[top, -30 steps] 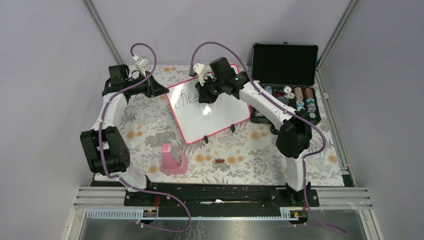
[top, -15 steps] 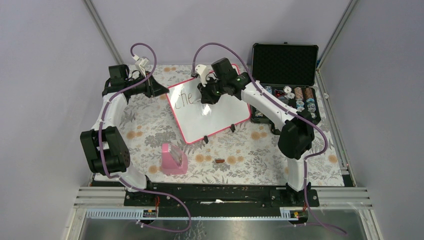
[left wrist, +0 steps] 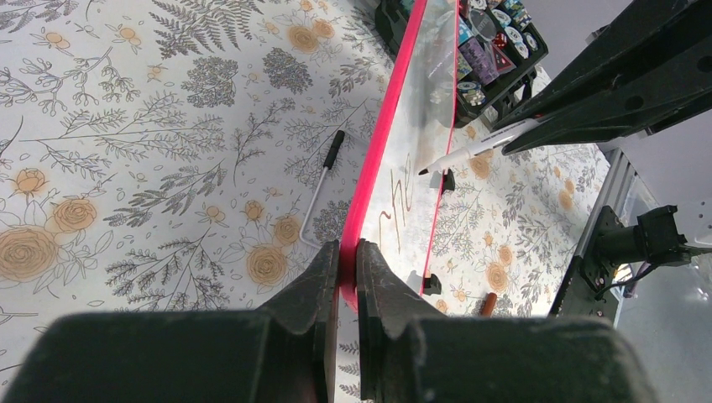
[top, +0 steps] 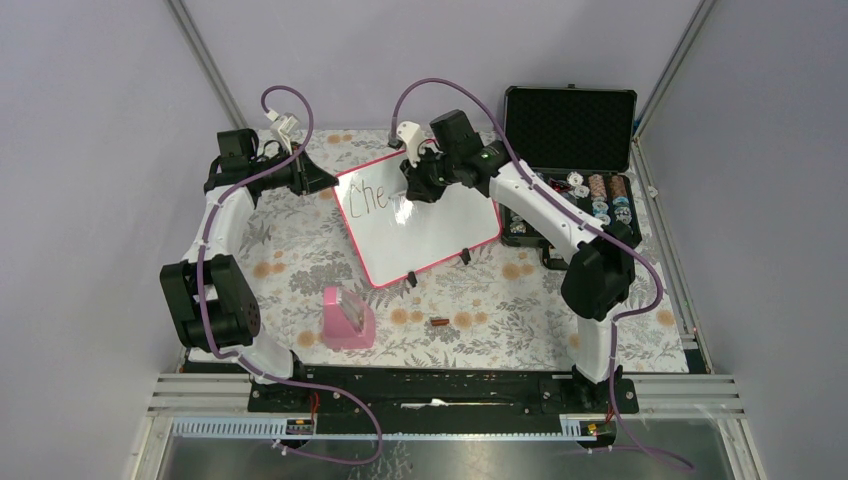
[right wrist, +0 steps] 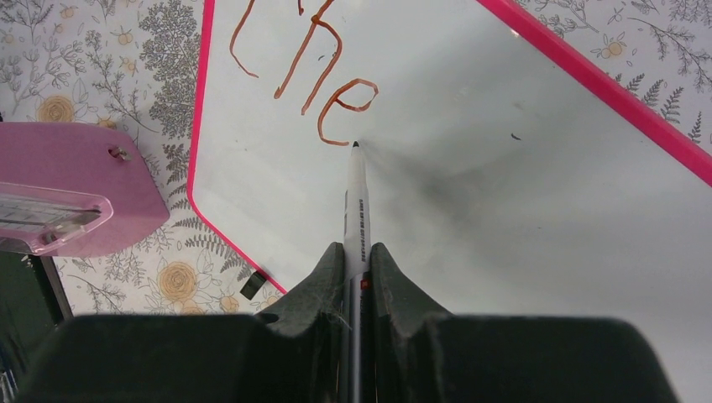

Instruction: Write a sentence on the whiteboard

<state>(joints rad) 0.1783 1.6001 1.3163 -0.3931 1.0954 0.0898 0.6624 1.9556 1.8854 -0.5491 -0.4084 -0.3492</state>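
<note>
The whiteboard (top: 432,236) lies tilted on the floral table, with a pink frame and a glossy white face (right wrist: 520,201). My left gripper (top: 328,185) is shut on the frame's left corner (left wrist: 348,249). My right gripper (top: 413,192) hovers over the board's upper middle, shut on a white marker (right wrist: 356,206). The marker's tip touches the board just right of the last letter. The sentence (right wrist: 306,71) reads "Che" in reddish-brown strokes (top: 372,197). From the left wrist, the marker (left wrist: 470,153) slants onto the board edge-on.
A pink dispenser stands in front of the board. A small brown cap (top: 438,322) lies to its right. An open black case (top: 570,130) with poker chips sits at the back right. A thin black-handled rod (left wrist: 323,175) lies under the board.
My right gripper has shifted right and slightly up with the marker, uncovering the finished "e". The left gripper and the board have not moved.
</note>
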